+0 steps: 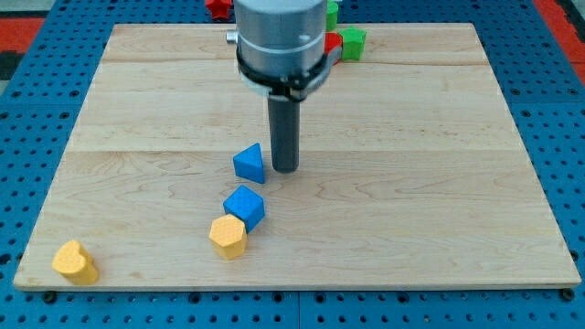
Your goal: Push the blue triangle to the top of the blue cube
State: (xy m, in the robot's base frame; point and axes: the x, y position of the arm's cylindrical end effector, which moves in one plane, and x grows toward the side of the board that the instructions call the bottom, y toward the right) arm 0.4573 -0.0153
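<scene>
The blue triangle point(249, 163) lies on the wooden board point(411, 183) near its middle. The blue cube point(244, 206) sits just below it, a small gap apart. My tip point(285, 170) stands right beside the blue triangle, on its right side, close to touching it. The rod comes down from the grey arm body point(279, 41) at the view's top.
A yellow hexagonal block point(228, 237) touches the blue cube's lower left. A yellow heart-like block point(75, 262) lies at the board's bottom left corner. A green star point(353, 42) and red blocks point(218, 7) sit at the top edge, partly hidden by the arm.
</scene>
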